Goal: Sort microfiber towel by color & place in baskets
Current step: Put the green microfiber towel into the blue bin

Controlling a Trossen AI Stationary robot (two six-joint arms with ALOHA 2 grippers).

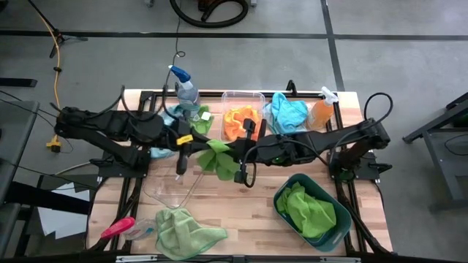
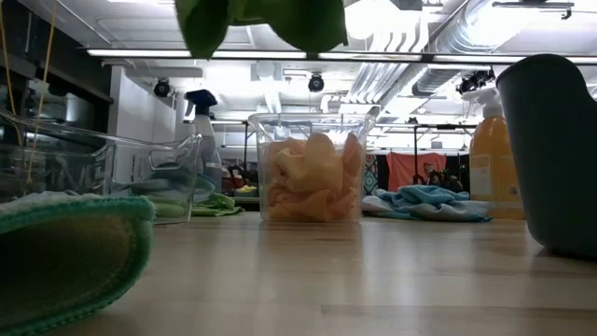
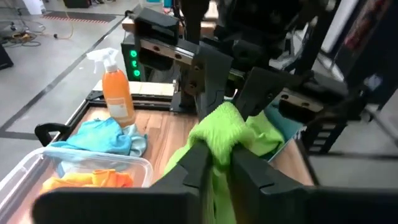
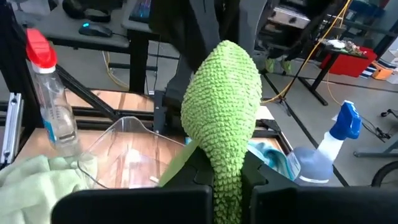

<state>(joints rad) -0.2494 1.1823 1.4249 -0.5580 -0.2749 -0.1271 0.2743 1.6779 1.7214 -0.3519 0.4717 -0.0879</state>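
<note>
A lime green microfiber towel (image 1: 218, 158) is lifted over the middle of the table between both grippers. In the low view the towel (image 2: 261, 23) hangs clear of the table. My left gripper (image 3: 216, 154) and my right gripper (image 4: 227, 173) are both shut on it and face each other. Orange towels fill the clear deep tub (image 1: 242, 111). Green towels lie in the teal basin (image 1: 314, 213). The clear shallow dish (image 1: 172, 187) stands under the left gripper. A blue towel (image 1: 289, 114) lies at the far edge and a pale green one (image 1: 187, 234) at the near edge. My left gripper pinches a bunched fold of the green towel (image 3: 219, 134) between its two fingers, coming level from the table's left. The cloth is lifted clear and trails down below the fingers. My right gripper pinches the same towel's bunched part (image 4: 225, 149) between its two fingers, coming level from the table's right. A lump of cloth (image 4: 222, 87) bulges out past the fingertips, clear of the table.
A blue-topped spray bottle (image 1: 183, 86) and an orange spray bottle (image 1: 322, 111) stand at the far edge. A clear bottle with a pink-red top (image 1: 117, 228) lies at the near left corner. More towels, green (image 1: 202, 120) and blue (image 1: 161, 152), lie near the left arm.
</note>
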